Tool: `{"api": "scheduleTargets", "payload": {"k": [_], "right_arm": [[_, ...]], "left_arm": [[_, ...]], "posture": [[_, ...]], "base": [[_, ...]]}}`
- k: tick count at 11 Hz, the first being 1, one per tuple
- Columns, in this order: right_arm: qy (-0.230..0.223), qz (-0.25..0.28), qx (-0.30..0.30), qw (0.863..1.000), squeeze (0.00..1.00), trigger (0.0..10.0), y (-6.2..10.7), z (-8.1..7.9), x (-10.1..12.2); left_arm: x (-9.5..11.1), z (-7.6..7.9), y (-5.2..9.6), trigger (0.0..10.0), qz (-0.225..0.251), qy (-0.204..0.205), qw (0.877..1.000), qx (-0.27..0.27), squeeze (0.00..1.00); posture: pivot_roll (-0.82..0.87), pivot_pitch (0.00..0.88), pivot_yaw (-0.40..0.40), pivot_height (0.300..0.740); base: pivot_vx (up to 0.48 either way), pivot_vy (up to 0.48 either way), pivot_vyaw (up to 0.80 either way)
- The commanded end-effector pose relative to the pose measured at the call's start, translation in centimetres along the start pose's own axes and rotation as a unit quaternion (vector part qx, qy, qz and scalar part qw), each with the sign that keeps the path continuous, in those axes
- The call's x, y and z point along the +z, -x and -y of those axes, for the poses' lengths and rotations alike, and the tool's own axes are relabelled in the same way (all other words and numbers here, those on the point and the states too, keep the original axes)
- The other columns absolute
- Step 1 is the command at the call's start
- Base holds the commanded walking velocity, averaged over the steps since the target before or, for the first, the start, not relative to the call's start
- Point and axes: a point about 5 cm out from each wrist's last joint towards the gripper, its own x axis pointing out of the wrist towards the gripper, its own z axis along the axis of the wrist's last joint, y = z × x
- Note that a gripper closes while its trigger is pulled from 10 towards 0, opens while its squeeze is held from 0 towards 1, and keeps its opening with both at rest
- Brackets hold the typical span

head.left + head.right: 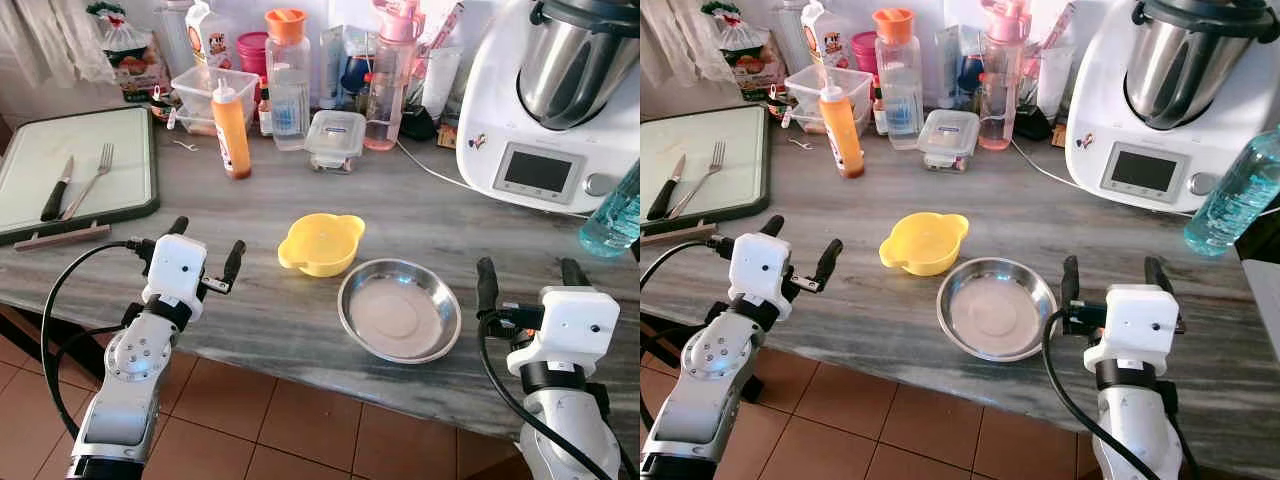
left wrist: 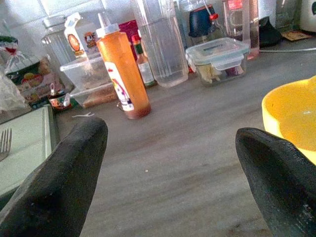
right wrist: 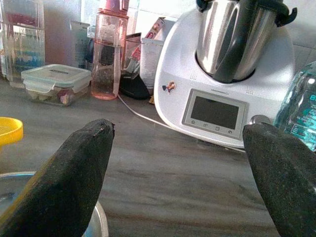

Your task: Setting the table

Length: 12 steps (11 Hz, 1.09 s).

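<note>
- Left eye view: yellow bowl [image 1: 320, 243] on the grey marble counter [image 1: 250, 310], steel plate [image 1: 399, 309] just beside it toward the near edge, rims almost touching. Fork [image 1: 92, 180] and knife [image 1: 57, 189] side by side on the green-rimmed cutting board [image 1: 25, 160], far left. Left gripper [image 1: 207, 247] spread wide, holding nothing, just left of the bowl.
- Right eye view: right gripper [image 1: 1114, 274] spread, empty, just right of the plate; white kitchen machine [image 1: 1170, 100] behind.
- Left wrist view: orange sauce bottle [image 2: 122, 72] upright ahead between the black fingers [image 2: 64, 182]; bowl rim by one finger.
- Right wrist view: kitchen machine display ahead, lidded container [image 3: 55, 84] further off.
</note>
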Motion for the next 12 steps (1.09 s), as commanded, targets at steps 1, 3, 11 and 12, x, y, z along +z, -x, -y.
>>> {"api": "scheduleTargets", "payload": {"k": [1,3,11,12], "right_arm": [[0.003,-0.004,-0.005,1.0,0.0,10.0,0.05,0.1,-0.28],[0.004,-0.003,-0.005,1.0,0.0,10.0,0.01,0.09,-0.28],[0.003,-0.004,-0.004,1.0,0.0,10.0,0.15,0.02,-0.33],[0.003,-0.005,-0.005,1.0,0.0,10.0,0.18,0.05,-0.37]], "left_arm": [[-0.16,0.08,-0.18,10.0,-0.005,-0.003,1.0,-0.011,0.0],[-0.22,0.09,-0.26,10.0,-0.007,-0.007,1.0,-0.012,0.0],[-0.62,0.18,-0.29,10.0,-0.019,-0.004,1.0,-0.014,0.0],[-0.59,0.21,-0.32,10.0,-0.02,-0.003,1.0,-0.013,0.0]], "posture": [[0.11,0.053,0.028,0.74],[0.1,0.051,0.028,0.74],[0.1,0.057,0.031,0.74],[0.1,0.057,0.031,0.74]], "base": [[0.0,0.0,0.0],[0.0,0.0,0.0],[0.0,0.0,0.0],[0.0,0.0,0.0]]}}
